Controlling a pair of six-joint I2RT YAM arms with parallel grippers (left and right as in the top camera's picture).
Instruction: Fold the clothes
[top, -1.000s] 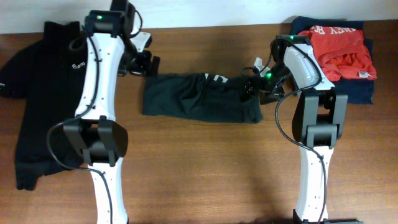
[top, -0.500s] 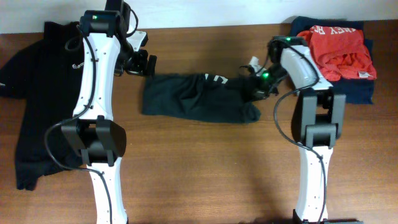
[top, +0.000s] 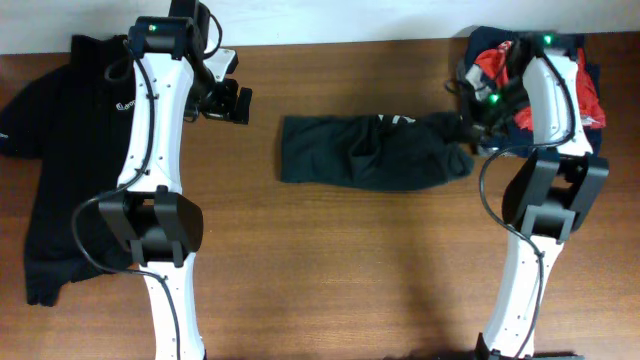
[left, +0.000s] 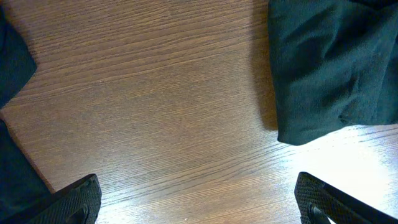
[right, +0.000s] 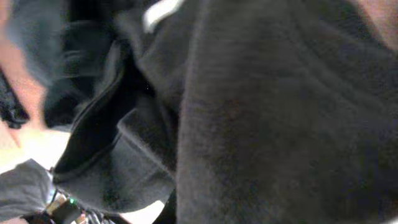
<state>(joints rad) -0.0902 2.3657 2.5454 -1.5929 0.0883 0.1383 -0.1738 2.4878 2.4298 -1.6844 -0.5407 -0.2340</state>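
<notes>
The black T-shirt (top: 370, 165) has slid right and lies sideways. The right claw (top: 470, 135) pinches its right end. The left claw (top: 235, 103) stays wide open, well apart.

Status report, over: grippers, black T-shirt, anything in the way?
Left gripper open, above brown wooden table. Right gripper shut on right end of bunched black fabric T-shirt. Red-orange folded garment close beside right gripper.

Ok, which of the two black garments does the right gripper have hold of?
The bunched black T-shirt mid-table, white lettering showing on its fold; the right gripper is shut on its end. The black polo lies spread at the left.
</notes>
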